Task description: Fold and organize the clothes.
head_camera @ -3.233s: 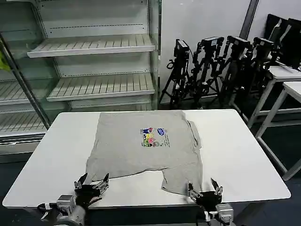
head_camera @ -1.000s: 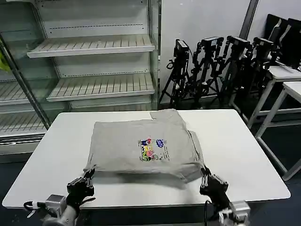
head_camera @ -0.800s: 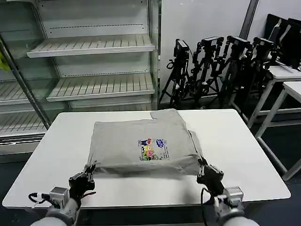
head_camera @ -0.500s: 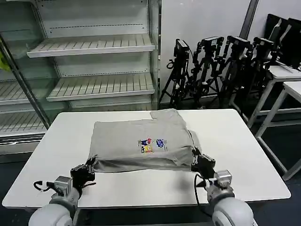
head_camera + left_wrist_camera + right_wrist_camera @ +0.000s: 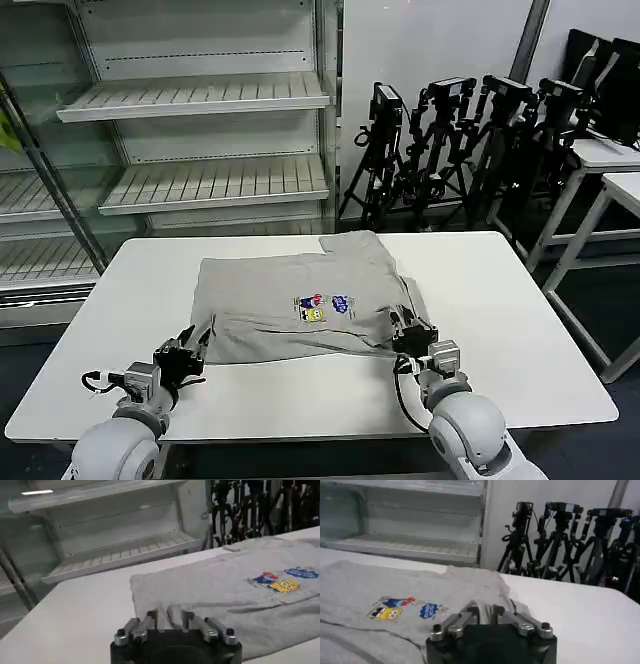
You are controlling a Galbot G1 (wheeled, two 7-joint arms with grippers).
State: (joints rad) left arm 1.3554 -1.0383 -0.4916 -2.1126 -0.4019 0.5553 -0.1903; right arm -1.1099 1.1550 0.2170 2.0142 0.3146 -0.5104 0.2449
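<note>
While both grippers hover open by its near edge, shirt (image 5: 300, 300) half-folded

A white table (image 5: 520, 320) with rounded corners stands in front of the robot, its top plain and smooth. One thing lies directly on it: a light grey shirt (image 5: 270, 300), spread over the middle and far part of the tabletop, its near edge doubled back on itself so a fold runs across the side closest to the robot. A small multicolour print (image 5: 322, 306) faces up close to that fold. A loose flap of cloth pokes out toward the far edge of the table. Bare white surface shows on both sides of the shirt and along the near edge.
</note>
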